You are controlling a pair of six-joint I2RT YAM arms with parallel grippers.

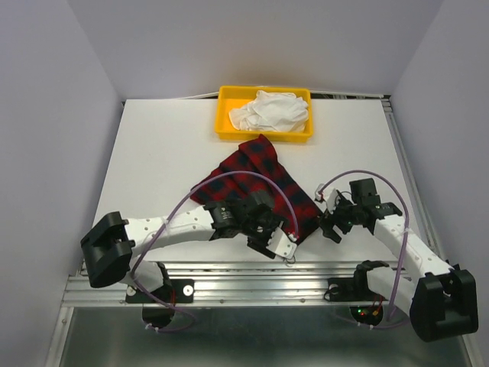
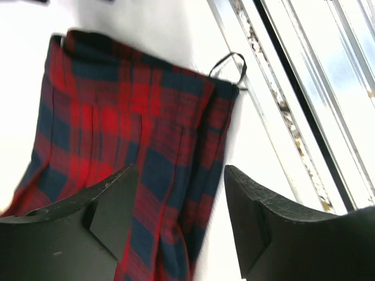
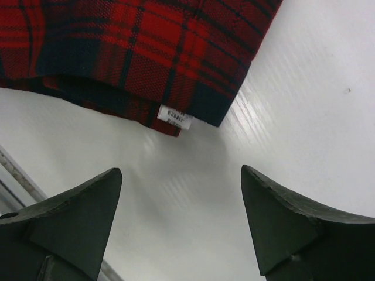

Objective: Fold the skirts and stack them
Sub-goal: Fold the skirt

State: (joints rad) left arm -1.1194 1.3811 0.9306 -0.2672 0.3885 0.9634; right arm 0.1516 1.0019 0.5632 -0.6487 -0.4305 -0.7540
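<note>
A red-and-black tartan skirt (image 1: 260, 183) lies spread out in a broad, rumpled shape in the middle of the white table, running from near the tray toward the front. My left gripper (image 1: 280, 245) hovers over its near end, and in the left wrist view the jaws (image 2: 180, 175) are open above the skirt (image 2: 129, 117) and its right edge, pinching nothing. My right gripper (image 1: 330, 223) is just right of the skirt's near corner. In the right wrist view it (image 3: 181, 172) is open over bare table, short of the skirt's hem (image 3: 146, 52) and white label (image 3: 174, 116).
A yellow tray (image 1: 226, 115) at the back centre holds crumpled white cloth (image 1: 271, 109); I cannot tell what garment it is. A black hanger loop (image 2: 234, 61) sticks out from the skirt toward the metal rail (image 2: 293, 117) at the table's front edge. Grey walls enclose the sides.
</note>
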